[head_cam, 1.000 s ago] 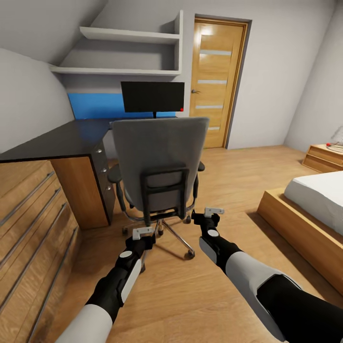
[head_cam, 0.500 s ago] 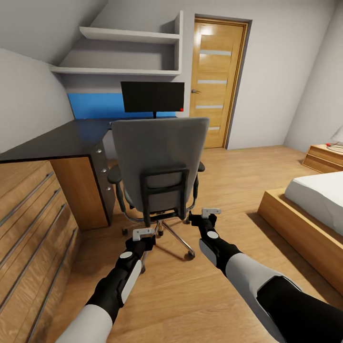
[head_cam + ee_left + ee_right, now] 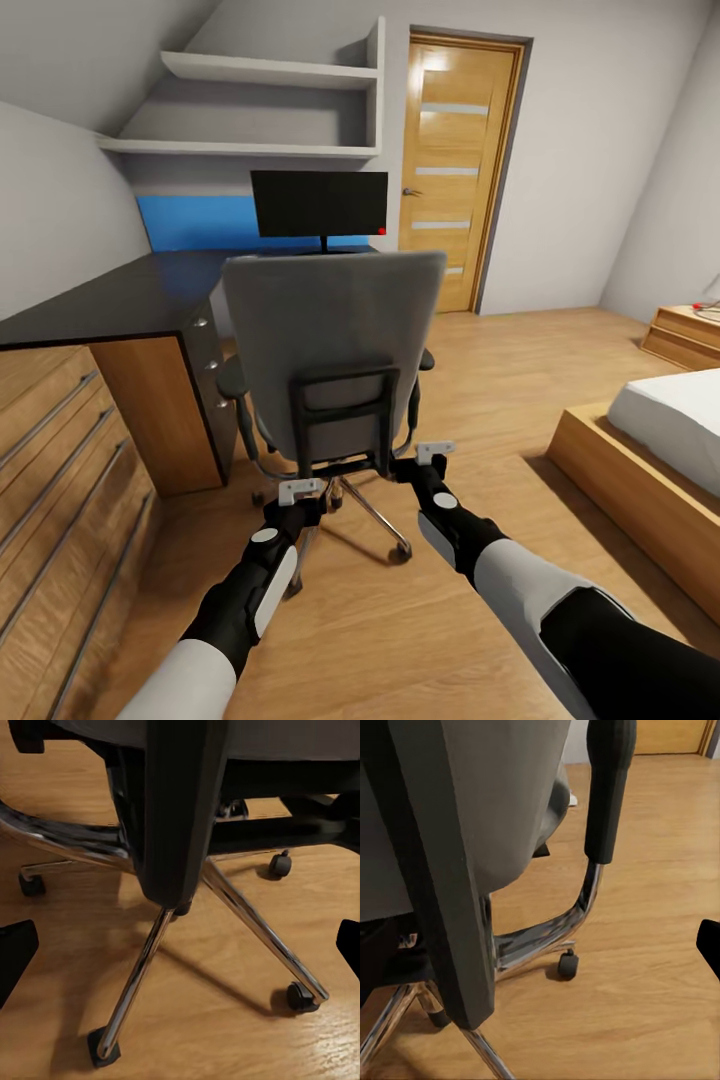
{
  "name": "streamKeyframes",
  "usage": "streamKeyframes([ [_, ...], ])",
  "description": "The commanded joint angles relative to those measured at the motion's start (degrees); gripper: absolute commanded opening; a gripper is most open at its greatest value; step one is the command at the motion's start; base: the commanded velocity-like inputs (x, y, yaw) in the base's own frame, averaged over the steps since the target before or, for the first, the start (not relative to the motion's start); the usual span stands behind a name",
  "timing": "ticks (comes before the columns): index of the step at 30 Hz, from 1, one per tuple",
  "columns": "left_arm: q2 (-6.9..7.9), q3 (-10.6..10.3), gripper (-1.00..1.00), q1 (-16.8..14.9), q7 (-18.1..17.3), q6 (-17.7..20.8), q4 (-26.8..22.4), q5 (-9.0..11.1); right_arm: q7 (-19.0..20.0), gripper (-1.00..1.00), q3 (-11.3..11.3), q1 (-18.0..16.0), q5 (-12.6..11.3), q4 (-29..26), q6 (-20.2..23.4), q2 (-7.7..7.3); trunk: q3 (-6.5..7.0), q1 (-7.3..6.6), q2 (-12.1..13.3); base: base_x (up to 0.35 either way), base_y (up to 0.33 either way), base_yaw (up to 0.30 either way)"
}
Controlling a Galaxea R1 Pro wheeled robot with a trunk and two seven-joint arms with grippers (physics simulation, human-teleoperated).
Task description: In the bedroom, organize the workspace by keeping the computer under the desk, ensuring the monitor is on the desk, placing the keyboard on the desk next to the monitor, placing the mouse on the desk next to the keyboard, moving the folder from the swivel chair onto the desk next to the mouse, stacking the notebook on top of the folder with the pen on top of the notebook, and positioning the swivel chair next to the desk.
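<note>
Nearest, both arms reach forward low over the light wood floor [image 3: 400,620]. The left end effector [image 3: 300,490] hangs just behind the swivel chair [image 3: 330,340], near its chrome base; the right end effector [image 3: 433,452] sits just beside the lower right edge of the backrest. The wrist views show dark fingertips wide apart at the frame edges, so both are released and grasp nothing. Below the seat, the left wrist view shows the chrome legs [image 3: 247,919] and black castors [image 3: 300,997] resting on the floor. Beyond the chair stands the table [image 3: 130,290], its drawer unit [image 3: 205,370] shut, with the monitor [image 3: 319,203] upright on its top. A wooden dresser [image 3: 60,480] is at left, its drawers shut. Farther back are wall shelves [image 3: 250,110], the oak door [image 3: 455,170] and, at right, a bed [image 3: 660,430].
</note>
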Motion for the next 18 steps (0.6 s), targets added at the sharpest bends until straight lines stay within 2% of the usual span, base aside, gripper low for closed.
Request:
streamKeyframes([
  [1,0.0,-0.1,1.0,0.0,0.4,0.2,-0.1,0.6,-0.3,1.0,0.5,0.0,-0.4,0.0,-0.2,-0.01,-0.05,0.0,0.0,0.218,0.0,0.0],
  [18,0.0,-0.1,1.0,0.0,0.4,0.2,-0.1,0.6,-0.2,1.0,0.5,0.1,-0.4,0.0,-0.2,0.02,-0.05,0.0,0.0,0.305,0.0,0.0],
])
